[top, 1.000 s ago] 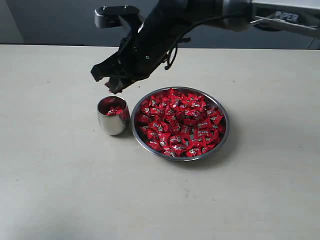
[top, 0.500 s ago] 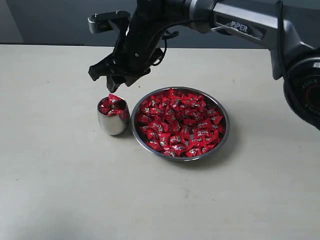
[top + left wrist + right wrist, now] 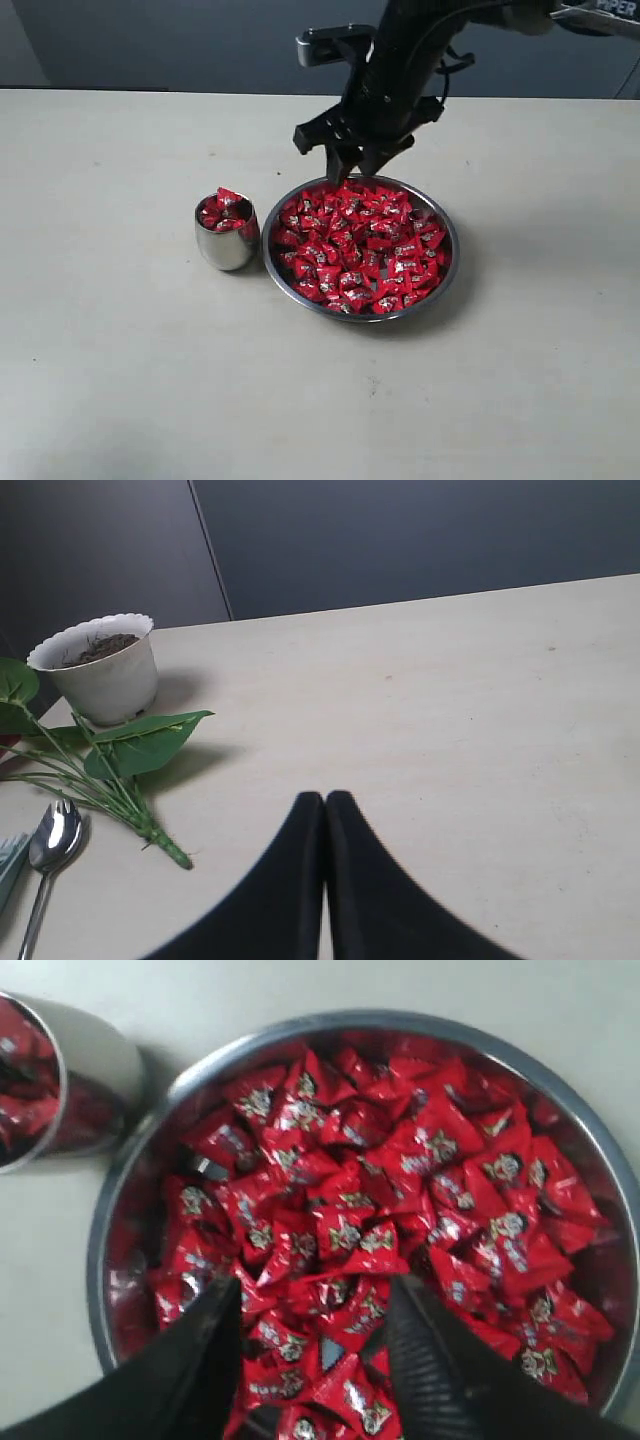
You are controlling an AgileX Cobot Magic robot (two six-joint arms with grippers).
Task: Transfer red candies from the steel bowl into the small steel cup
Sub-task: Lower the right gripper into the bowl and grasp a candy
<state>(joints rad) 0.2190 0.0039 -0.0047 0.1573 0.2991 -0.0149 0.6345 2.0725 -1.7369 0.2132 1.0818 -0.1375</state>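
The steel bowl [image 3: 448, 232] sits mid-table, heaped with red candies [image 3: 360, 245]. To its left stands the small steel cup [image 3: 226, 250], with several red candies [image 3: 222, 211] piled up to its rim. My right gripper [image 3: 352, 160] hangs open just above the bowl's far rim, nothing between its fingers. In the right wrist view the open right gripper [image 3: 315, 1295] looks straight down on the red candies [image 3: 370, 1190] in the bowl [image 3: 110, 1200], with the cup [image 3: 95, 1055] at the frame's edge. My left gripper [image 3: 324, 800] is shut and empty over bare table, away from the bowl.
The left wrist view shows a white flowerpot [image 3: 105, 675] with soil, a leafy green stem [image 3: 120, 770] lying on the table, and a steel spoon [image 3: 50, 845] beside it. A dark wall runs behind the beige table [image 3: 120, 380].
My right gripper let its candies drop into the cup, then swung right from above the cup to above the bowl's far rim. The cup now holds more candies.
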